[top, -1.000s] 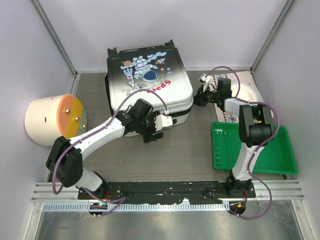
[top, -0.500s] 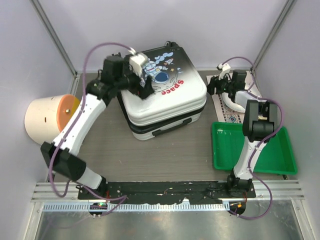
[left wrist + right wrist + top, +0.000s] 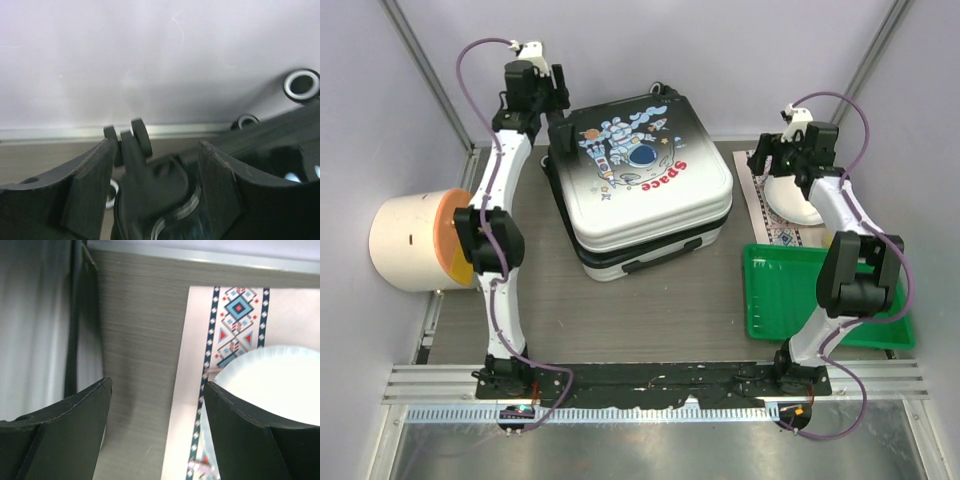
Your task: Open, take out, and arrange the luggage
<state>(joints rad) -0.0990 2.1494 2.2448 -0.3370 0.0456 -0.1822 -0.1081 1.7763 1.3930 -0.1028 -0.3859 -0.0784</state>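
The luggage [image 3: 645, 185] lies flat and closed in the middle of the table, astronaut print up, its shell white to black. My left gripper [image 3: 555, 105] is at its far left corner. In the left wrist view the jaws of that gripper [image 3: 155, 150] stand apart around a black wheel mount [image 3: 150, 180] of the case, with small gaps on both sides. My right gripper [image 3: 768, 160] hovers right of the case, open and empty [image 3: 156, 390], over bare table and the mat's edge. The case's pale side [image 3: 35, 330] shows at the left of the right wrist view.
A white plate [image 3: 798, 195] sits on a patterned mat [image 3: 760, 200] at the back right. The green tray [image 3: 820, 300] lies in front of it. A cream bin with an orange lid [image 3: 415, 240] lies at the left. Walls enclose the back and sides.
The left arm swung from the case's front edge up to its far left corner. The case turned and shifted slightly right. The right gripper opened and drew back from the case's right side.
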